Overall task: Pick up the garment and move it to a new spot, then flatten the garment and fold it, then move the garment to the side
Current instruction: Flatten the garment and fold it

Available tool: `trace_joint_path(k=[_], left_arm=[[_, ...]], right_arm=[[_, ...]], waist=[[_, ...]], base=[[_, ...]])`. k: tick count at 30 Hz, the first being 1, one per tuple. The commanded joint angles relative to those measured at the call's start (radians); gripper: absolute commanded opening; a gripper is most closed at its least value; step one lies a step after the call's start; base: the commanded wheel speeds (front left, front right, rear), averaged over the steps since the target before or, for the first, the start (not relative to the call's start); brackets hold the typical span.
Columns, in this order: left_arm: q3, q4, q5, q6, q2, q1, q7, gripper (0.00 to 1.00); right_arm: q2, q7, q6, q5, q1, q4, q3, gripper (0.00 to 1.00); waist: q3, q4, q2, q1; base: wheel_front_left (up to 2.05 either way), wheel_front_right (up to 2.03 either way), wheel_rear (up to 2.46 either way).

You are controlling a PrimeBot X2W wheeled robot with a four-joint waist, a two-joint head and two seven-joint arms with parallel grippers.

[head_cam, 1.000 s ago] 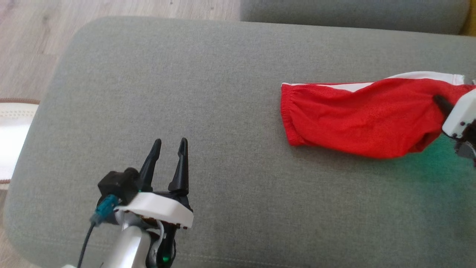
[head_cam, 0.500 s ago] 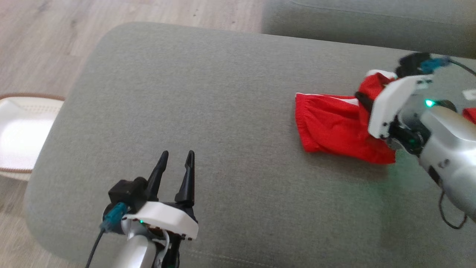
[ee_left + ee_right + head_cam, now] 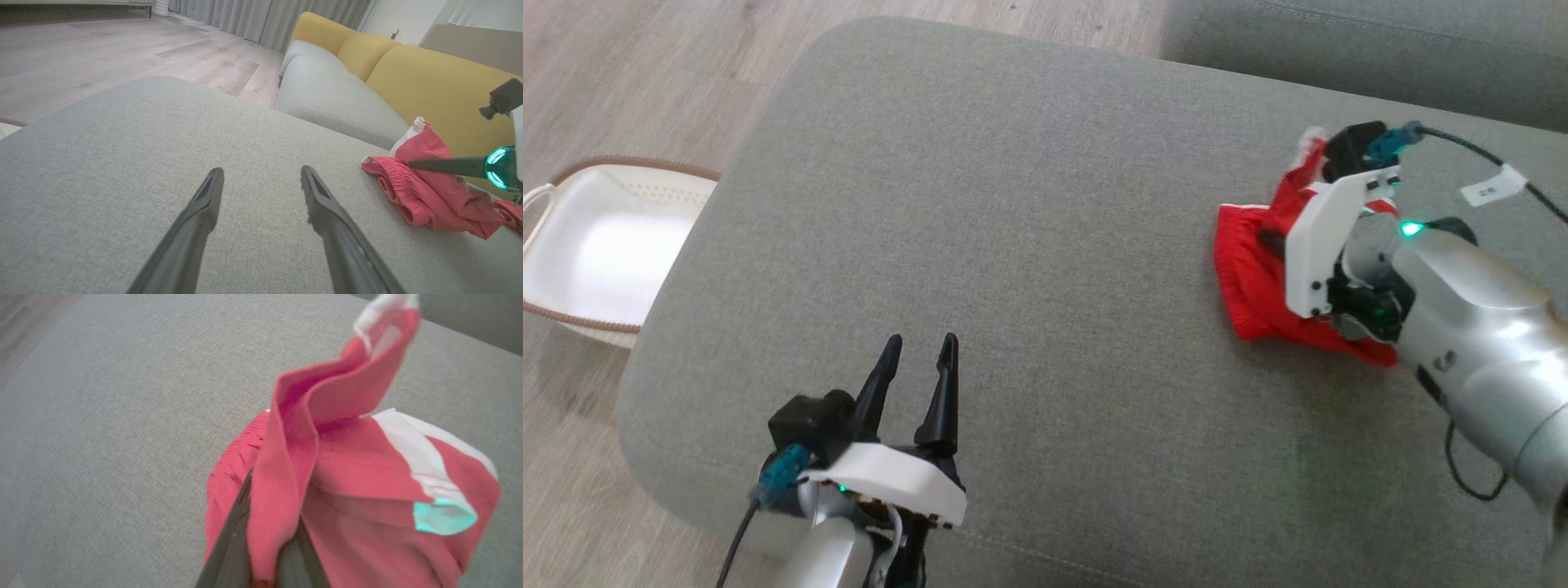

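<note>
I take this to be the folding step: bringing one end of the garment over toward its elastic hem. My right gripper (image 3: pixel 1270 238) sits at 3 o'clock in the head view, jaws closed tight on a fold of the garment (image 3: pixel 1250 286). In the right wrist view the red cloth runs up between the fingers (image 3: pixel 233 539), and a flap with white trim stands above them toward 1 o'clock. The rest lies bunched on the cushion (image 3: pixel 1013 204), its elastic hem toward 9 o'clock. So it is raised only in part and is not clear of the cushion.

My left gripper (image 3: pixel 921 341) hovers at 7 o'clock, jaws wide and holding nothing, well apart from the garment. A basket (image 3: pixel 596 245) sits on the floor (image 3: pixel 645 65) at 9 o'clock, just off the cushion's edge.

For the next move I'd lay the held end down over the rest to finish the fold. Then I'd open the right gripper and back off, leaving the garment folded where it lies. The pinch looks to be on a single fold, so I'd go slowly; a quick swing could pull the cloth out of the jaws. The garment was already laid out flat, and the right gripper is folding it alone.
</note>
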Motion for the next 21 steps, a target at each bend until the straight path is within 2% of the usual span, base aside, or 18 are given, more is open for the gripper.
trace_joint_path(k=[1,5,8,11,12,15,21], left_arm=[[0.023,-0.024,-0.01,0.006,0.003,-0.038,-0.008,1.0],[0.027,-0.018,-0.01,0.006,0.003,-0.036,-0.008,1.0],[0.037,-0.017,-0.008,0.007,0.003,-0.031,-0.008,1.0],[0.051,-0.019,-0.003,0.006,0.003,-0.022,-0.008,1.0],[0.051,-0.019,-0.003,0.006,0.003,-0.022,-0.008,1.0],[0.063,-0.02,0.004,0.002,0.003,-0.013,-0.008,1.0],[0.074,-0.026,0.018,-0.005,0.003,0.0,-0.008,1.0]], right_arm=[[0.012,-0.023,0.007,0.0,-0.009,-0.021,-0.007,1.0],[0.027,-0.092,0.007,0.01,0.007,-0.053,-0.016,1.0],[0.012,-0.178,0.007,0.025,0.021,-0.119,-0.034,1.0],[-0.029,-0.292,0.007,0.037,0.032,-0.174,-0.067,1.0],[-0.029,-0.292,0.007,0.037,0.032,-0.174,-0.067,1.0],[-0.082,-0.413,0.007,0.047,0.05,-0.195,-0.11,1.0],[-0.164,-0.514,0.007,0.056,0.11,-0.127,-0.154,1.0]], waist=[[-0.003,-0.009,0.0,0.0],[-0.02,-0.036,0.0,0.0],[-0.037,-0.06,0.0,0.0],[-0.054,-0.086,0.0,0.0],[-0.054,-0.086,0.0,0.0],[-0.071,-0.107,0.0,0.0],[-0.086,-0.131,0.0,0.0]], base=[[0.0,0.0,0.0],[0.0,0.0,0.0],[0.0,0.0,0.0],[0.0,0.0,0.0],[0.0,0.0,0.0],[0.0,0.0,0.0],[0.0,0.0,0.0]])
